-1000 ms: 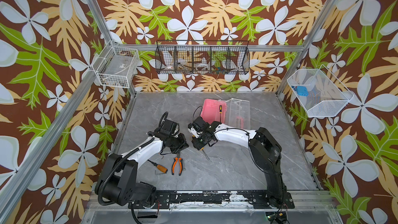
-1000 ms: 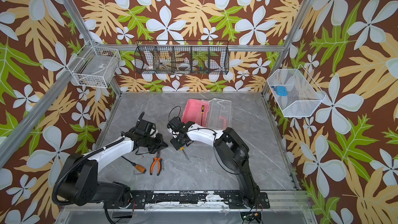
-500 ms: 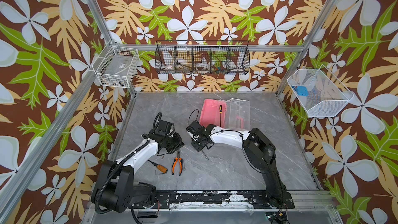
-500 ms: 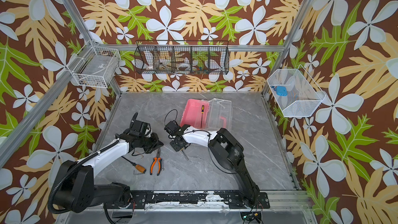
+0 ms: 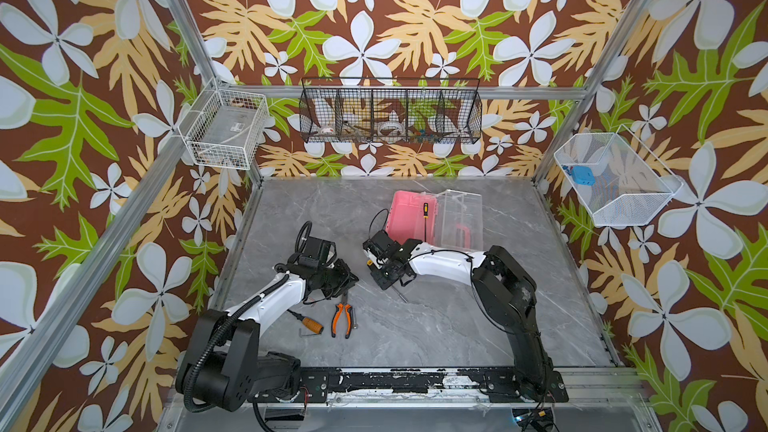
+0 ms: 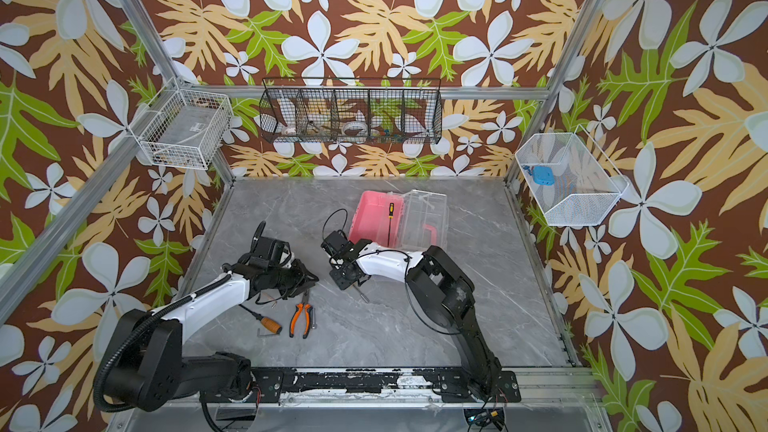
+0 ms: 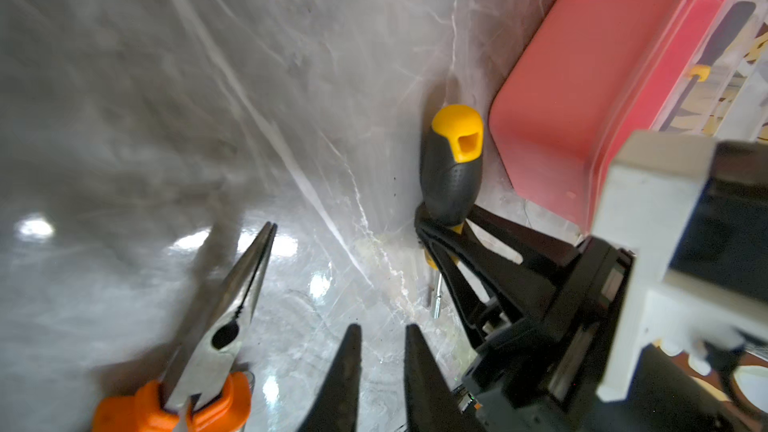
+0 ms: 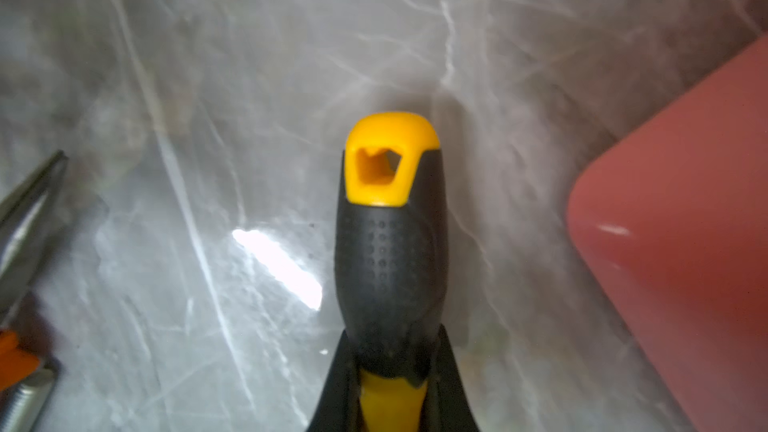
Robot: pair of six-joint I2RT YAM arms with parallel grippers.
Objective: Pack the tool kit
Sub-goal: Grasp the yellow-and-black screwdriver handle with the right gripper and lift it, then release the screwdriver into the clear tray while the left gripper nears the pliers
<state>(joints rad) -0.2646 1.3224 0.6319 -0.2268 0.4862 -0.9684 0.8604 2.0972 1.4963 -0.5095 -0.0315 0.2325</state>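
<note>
"Orange-handled driver (image 5: 312, 324), hex key (image 5: 306, 333) & pliers (image 5: 343, 320) lie loose near the table (image 5: 436, 326) front-left," says the first tech. "Left gripper (image 7: 381, 328) hangs just beside the pliers' nose, fingers slightly apart, nothing btw them."

"And the right arm?" asks the second.

"Right gripper (image 8: 395, 347) is clamped on the yellow-black screwdriver (image 8: 390, 243) at the neck, just under the fat handle. It's low; can't tell if the shaft tip is off the table. Pink case (image 5: 405, 222) sits just beside, to the right & further back, clear lid (image 5: 461, 218) swung open, a slim screwdriver (image 5: 424, 218) already lying inside."

"So the step is carrying that driver into the case. How should it go about it?"

"Prob. lift straight up first so the tip clears, then swing right over the case's near wall. Grip is off the balance pt, so the handle may droop: go slow, keep it level. Line the shaft up parallel w/ the slim one, lower into the pink tray, not the lid side, & let go only once it's nearly resting. Left arm should keep out of the path."
</note>
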